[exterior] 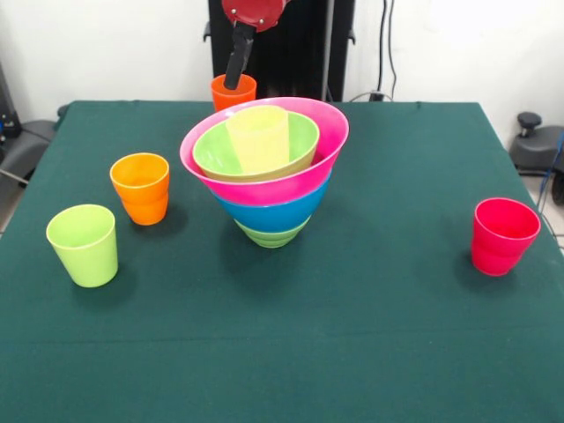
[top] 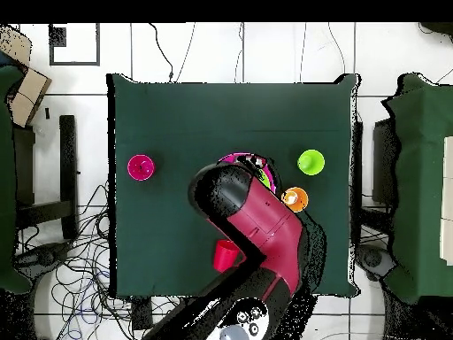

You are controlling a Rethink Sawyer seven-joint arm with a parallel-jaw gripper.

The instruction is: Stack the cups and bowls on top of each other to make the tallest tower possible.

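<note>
The tower (exterior: 269,176) stands mid-table: a small light green bowl (exterior: 271,234) at the bottom, then a blue bowl (exterior: 273,213), a pink bowl (exterior: 264,187) and a small green bowl (exterior: 211,152), with a pale yellow cup (exterior: 258,137) inside. My gripper (exterior: 233,81) hangs behind the tower, open and high above the table, with an orange cup (exterior: 233,92) near the far edge. It does not hold that cup. A second orange cup (exterior: 140,188), a lime green cup (exterior: 84,244) and a red cup (exterior: 503,235) stand apart. In the overhead view the arm (top: 257,221) covers most of the tower (top: 237,159).
The overhead view shows the pinkish-red cup (top: 140,166), the lime cup (top: 310,162), an orange cup (top: 295,199) and another red cup (top: 226,255) beside the arm. The green tablecloth (exterior: 291,352) ends at edges on all sides. Chairs and cables surround the table.
</note>
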